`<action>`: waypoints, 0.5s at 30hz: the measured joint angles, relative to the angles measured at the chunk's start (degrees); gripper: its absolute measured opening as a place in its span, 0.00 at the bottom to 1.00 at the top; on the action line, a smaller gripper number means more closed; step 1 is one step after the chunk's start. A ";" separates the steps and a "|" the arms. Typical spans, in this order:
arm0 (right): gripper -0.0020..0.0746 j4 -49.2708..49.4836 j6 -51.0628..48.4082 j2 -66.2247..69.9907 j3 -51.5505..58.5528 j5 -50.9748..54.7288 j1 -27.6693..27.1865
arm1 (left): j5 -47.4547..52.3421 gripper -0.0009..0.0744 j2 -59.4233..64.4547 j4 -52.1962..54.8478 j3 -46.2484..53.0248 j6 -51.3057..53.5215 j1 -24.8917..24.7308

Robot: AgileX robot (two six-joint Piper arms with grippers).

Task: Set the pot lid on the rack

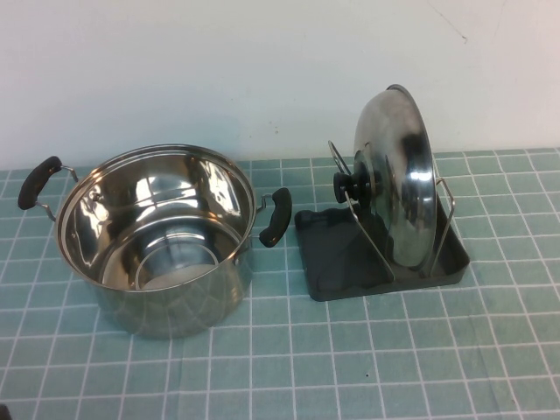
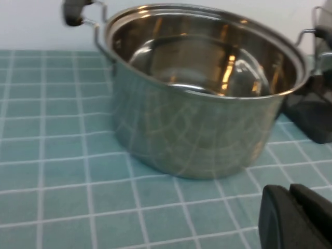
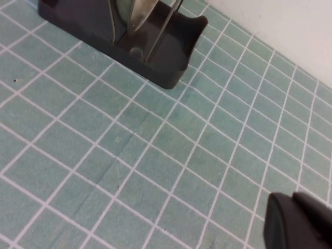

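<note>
The shiny steel pot lid (image 1: 407, 175) stands on edge in the rack (image 1: 350, 262), held between its wire loops, black knob (image 1: 354, 185) facing the pot. The rack is a dark grey tray at the right of the table. In the right wrist view the rack (image 3: 155, 52) and the lid's lower edge (image 3: 137, 13) show far off. My right gripper (image 3: 293, 196) is shut and empty, well above the tiles, away from the rack. My left gripper (image 2: 290, 189) is shut and empty, on the near side of the pot. Neither gripper shows in the high view.
A deep steel pot (image 1: 157, 236) with two black side handles stands at the left, empty; it also shows in the left wrist view (image 2: 202, 104). The green tiled table top (image 1: 350, 367) spreads in front. A white wall closes the back.
</note>
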 joint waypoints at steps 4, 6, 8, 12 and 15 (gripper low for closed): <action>0.03 0.00 0.00 0.00 0.00 0.00 0.00 | -0.22 0.01 -0.65 -11.49 0.72 13.03 11.08; 0.03 0.00 0.00 0.00 0.00 0.00 0.00 | -0.51 0.01 -0.74 -15.10 1.70 17.44 15.15; 0.03 0.00 0.00 0.00 0.00 0.00 0.00 | -1.14 0.01 -0.74 -18.14 3.01 20.24 18.55; 0.03 0.11 0.00 0.00 0.00 0.00 0.00 | -2.62 0.01 -0.74 -21.52 7.04 22.22 23.10; 0.03 0.11 0.00 0.00 0.00 0.00 0.00 | -6.03 0.01 -0.74 -21.91 9.24 22.45 23.81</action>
